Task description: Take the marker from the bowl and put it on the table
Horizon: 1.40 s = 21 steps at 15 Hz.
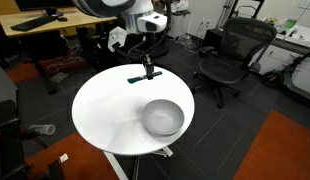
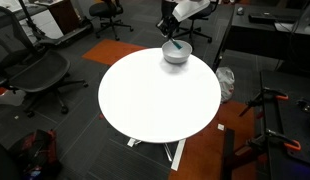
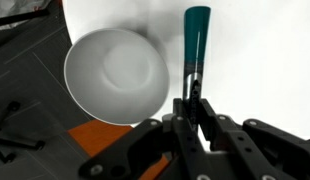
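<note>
The light grey-white bowl point(image 1: 163, 118) stands empty on the round white table point(image 1: 105, 110); it also shows in the other exterior view point(image 2: 175, 54) and in the wrist view point(image 3: 115, 75). My gripper point(image 3: 195, 100) is shut on the dark end of the teal-blue marker point(image 3: 197, 40). The marker is outside the bowl, beside its rim, well above the white tabletop point(image 3: 265, 60). In an exterior view the gripper point(image 1: 147, 68) holds the marker point(image 1: 141, 78) near the table's far edge. The marker does not touch the table. In the other exterior view the gripper point(image 2: 173, 38) is just behind the bowl and the marker shows.
Black office chairs point(image 1: 227, 55) and a wooden desk point(image 1: 45, 30) stand around the table. Another chair point(image 2: 35, 75) and dark stands point(image 2: 275, 110) are nearby. An orange carpet patch point(image 1: 280, 145) lies on the floor.
</note>
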{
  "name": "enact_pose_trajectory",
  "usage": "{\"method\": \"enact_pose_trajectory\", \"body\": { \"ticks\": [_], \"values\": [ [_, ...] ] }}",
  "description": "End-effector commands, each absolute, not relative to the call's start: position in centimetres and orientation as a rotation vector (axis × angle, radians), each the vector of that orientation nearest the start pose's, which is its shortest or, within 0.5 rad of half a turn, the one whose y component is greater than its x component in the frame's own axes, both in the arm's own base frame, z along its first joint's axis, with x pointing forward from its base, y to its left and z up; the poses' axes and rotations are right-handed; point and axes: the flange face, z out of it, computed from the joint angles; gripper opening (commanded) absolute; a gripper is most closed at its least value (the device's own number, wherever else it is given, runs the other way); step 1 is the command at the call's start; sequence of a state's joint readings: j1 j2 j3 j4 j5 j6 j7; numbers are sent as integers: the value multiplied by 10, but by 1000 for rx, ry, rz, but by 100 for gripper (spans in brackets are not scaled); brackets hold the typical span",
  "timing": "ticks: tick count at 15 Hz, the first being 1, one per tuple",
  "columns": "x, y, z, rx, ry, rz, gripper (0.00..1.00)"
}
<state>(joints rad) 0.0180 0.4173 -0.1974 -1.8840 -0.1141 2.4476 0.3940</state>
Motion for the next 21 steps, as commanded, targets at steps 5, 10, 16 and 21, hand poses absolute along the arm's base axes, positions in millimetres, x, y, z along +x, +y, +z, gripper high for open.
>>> {"method": "enact_pose_trajectory", "body": {
  "ticks": [5,10,16,21],
  "values": [
    [637,-70,285,-3216,378,-212,5],
    [641,-59,246,-3200,272,-116,5],
    [648,-56,199,-3219,282,-56,5],
    [659,-55,172,-3211,270,-116,5]
  ]
}}
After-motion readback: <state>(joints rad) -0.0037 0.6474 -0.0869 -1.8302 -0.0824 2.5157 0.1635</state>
